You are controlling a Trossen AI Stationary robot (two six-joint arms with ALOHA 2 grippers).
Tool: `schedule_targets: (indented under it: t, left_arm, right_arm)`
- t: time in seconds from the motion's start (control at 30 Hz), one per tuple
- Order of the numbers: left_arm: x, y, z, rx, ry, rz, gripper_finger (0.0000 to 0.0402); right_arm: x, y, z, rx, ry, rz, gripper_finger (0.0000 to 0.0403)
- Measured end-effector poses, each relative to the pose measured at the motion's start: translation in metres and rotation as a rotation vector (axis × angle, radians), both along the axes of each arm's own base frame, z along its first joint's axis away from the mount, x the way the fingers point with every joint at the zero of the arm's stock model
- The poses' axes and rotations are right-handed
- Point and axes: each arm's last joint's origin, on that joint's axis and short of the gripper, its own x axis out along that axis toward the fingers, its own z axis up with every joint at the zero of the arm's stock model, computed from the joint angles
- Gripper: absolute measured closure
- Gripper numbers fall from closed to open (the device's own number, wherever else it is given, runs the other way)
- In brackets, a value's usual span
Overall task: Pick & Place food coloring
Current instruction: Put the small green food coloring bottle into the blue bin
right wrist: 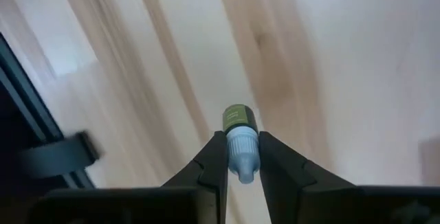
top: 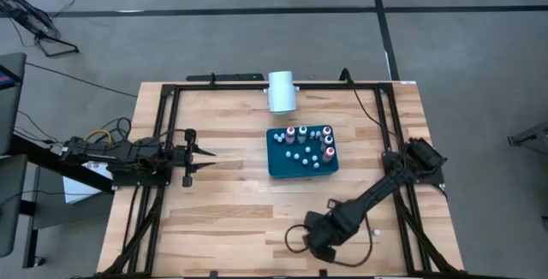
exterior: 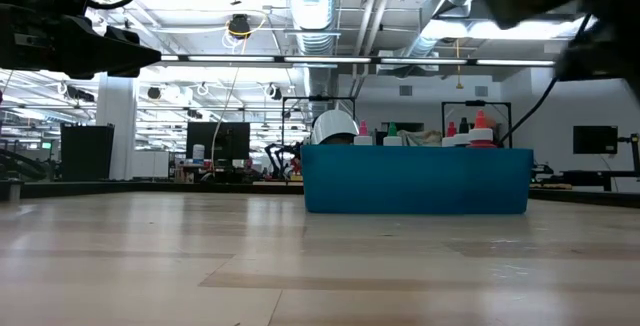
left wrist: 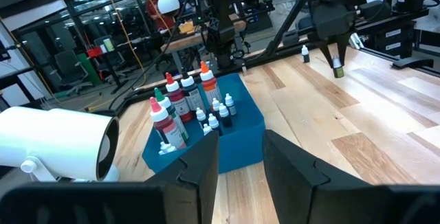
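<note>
The food coloring bottles (top: 308,142) stand upright in a dark teal tray (top: 278,166) at mid-table; they also show in the left wrist view (left wrist: 185,104) and over the tray's wall in the low view (exterior: 480,131). My right gripper (right wrist: 240,140), near the table's front edge (top: 320,233), is shut on one small green bottle (right wrist: 238,118). Another tiny bottle (top: 374,230) stands alone on the wood near the right edge. My left gripper (top: 205,159) waits at the left, level, open, with nothing between its fingers (left wrist: 206,162). My right gripper pinches the green bottle's pale cap (right wrist: 242,157) between its two fingers. The fingers come from above, pointing down. The green body sticks out below the fingertips, so the bottle hangs cap up, lifted clear of the table.
A large white cylinder (top: 282,91) lies at the table's far edge behind the tray. A black frame (top: 257,85) runs around the tabletop. Bare wood (top: 231,219) stretches between the tray and the near edge.
</note>
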Motion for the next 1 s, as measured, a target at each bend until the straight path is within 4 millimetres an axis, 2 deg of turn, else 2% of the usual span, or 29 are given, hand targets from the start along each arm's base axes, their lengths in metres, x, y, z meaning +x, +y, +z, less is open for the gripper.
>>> schedule_targets:
  t: [0.17, 0.47, 0.7, 1.0]
  left_arm:
    - [0.0, 0.0, 0.0, 0.0, 0.001, 0.0, 0.0297]
    - [0.0, 0.0, 0.0, 0.0, 0.0, 0.001, 0.0297]
    - [0.0, 0.0, 0.0, 0.0, 0.0, 0.0, 0.0297]
    - [0.0, 0.0, 0.0, 0.0, 0.0, 0.0, 0.0297]
  right_arm:
    - [0.016, -0.013, 0.009, 0.007, -0.093, 0.104, 0.0346]
    - [0.05, -0.048, 0.03, -0.093, -0.228, 0.277, 0.0346]
    - [0.076, -0.087, 0.045, -0.203, -0.302, 0.325, 0.0346]
    - [0.096, -0.149, 0.054, -0.258, -0.312, 0.292, 0.0346]
